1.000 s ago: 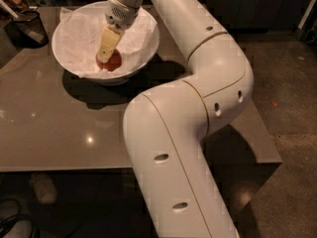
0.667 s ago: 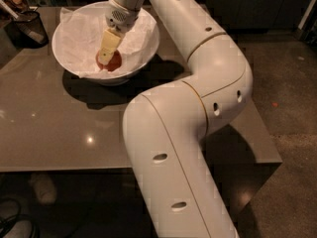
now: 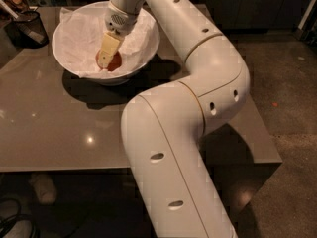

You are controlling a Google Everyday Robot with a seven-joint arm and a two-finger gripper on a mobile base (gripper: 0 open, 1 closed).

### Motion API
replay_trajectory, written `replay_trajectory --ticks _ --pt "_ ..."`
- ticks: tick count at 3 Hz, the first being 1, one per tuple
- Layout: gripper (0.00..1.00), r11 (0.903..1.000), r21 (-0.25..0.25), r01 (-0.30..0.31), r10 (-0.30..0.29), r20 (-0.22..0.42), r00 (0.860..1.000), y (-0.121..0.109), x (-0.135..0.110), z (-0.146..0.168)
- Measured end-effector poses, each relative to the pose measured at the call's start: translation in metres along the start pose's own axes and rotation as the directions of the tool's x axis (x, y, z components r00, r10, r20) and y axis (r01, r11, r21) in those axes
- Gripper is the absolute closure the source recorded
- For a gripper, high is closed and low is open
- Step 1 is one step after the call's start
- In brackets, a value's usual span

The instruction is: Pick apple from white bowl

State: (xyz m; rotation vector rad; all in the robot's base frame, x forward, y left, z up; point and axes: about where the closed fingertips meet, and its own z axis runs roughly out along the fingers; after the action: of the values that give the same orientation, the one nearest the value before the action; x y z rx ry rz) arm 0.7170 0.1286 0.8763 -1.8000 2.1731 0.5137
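The white bowl [image 3: 143, 46], lined with crumpled white paper, stands at the far left of the table. The red-orange apple [image 3: 115, 63] lies at its bottom. My gripper [image 3: 105, 58] reaches down into the bowl from above and sits right on the apple, covering the apple's left part. The arm bends over the table from the front right.
A dark mesh cup [image 3: 27, 28] with items in it stands at the far left edge, beside the bowl. The grey table [image 3: 59, 128] has its front edge near my arm's base. Dark floor lies to the right.
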Motion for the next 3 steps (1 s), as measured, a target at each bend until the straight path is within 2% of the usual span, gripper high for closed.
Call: replay_trajectory --ticks 3 --pt "0.24 0.9992 -0.04 -0.003 0.004 0.006 1.0 0.002 0.003 0.017"
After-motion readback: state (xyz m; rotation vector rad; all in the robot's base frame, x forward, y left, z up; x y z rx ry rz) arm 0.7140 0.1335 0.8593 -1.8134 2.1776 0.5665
